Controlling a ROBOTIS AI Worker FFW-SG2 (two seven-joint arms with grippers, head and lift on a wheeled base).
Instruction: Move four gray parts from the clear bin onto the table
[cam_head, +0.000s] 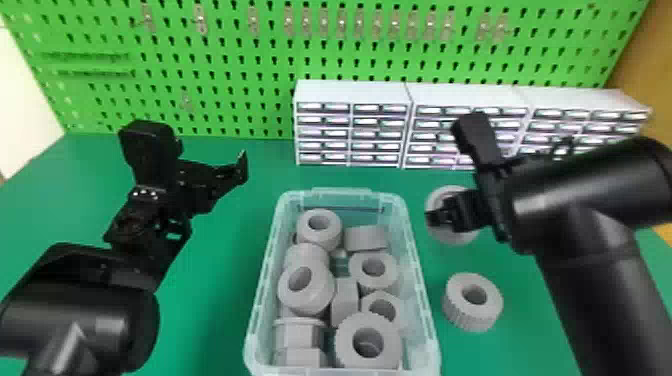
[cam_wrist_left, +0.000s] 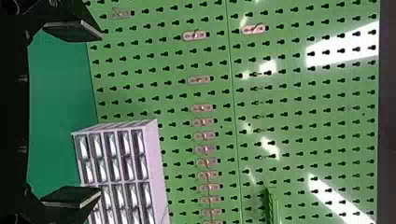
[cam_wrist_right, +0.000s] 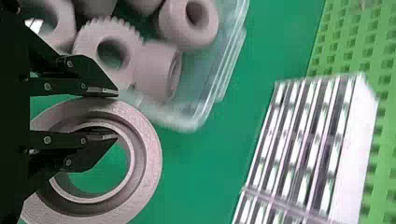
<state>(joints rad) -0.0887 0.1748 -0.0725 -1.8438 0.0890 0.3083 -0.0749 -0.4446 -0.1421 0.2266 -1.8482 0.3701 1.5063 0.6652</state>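
I take this for a workshop bench: a green pegboard (cam_head: 220, 65) stands upright behind the cabinets, metal hooks (cam_head: 252, 21) hang on the pegboard's upper part, and small-drawer cabinets (cam_head: 352, 92) line up in front of the pegboard. Nearer me than the pegboard, my green tabletop (cam_head: 220, 280) carries a clear bin (cam_head: 342, 192) of gray parts (cam_head: 367, 342).

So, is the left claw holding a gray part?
No, the left claw is wide open in the left wrist view, with nothing between its fingers.
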